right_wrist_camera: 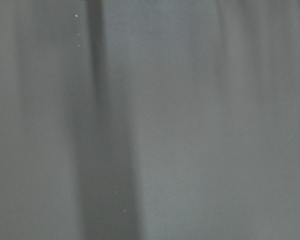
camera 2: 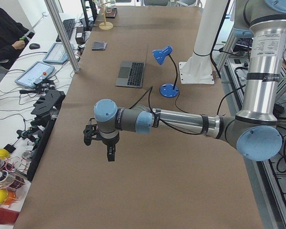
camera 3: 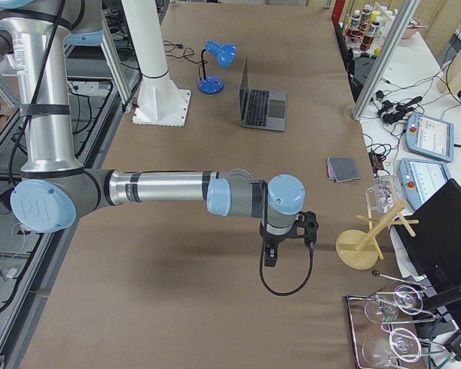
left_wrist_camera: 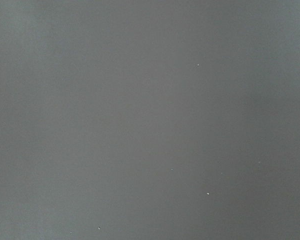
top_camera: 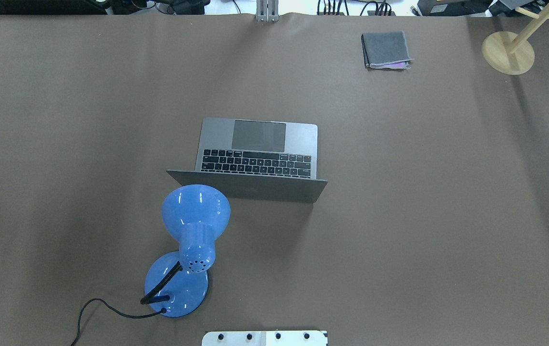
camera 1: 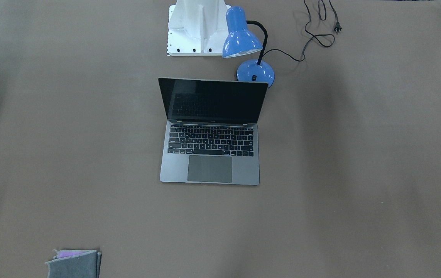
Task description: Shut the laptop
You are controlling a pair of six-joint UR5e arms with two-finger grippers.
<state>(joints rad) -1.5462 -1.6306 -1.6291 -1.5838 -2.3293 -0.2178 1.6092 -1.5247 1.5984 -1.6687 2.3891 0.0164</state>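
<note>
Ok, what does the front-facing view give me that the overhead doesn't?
Only front-facing: the laptop from its black screen side, and the plug at the end of the lamp cord. Only overhead: the back of the lid and a wooden stand. Both: the laptop open, the blue lamp behind its lid, a folded grey cloth.

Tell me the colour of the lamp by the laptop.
The lamp is blue, with a black neck; the overhead view shows it best.
</note>
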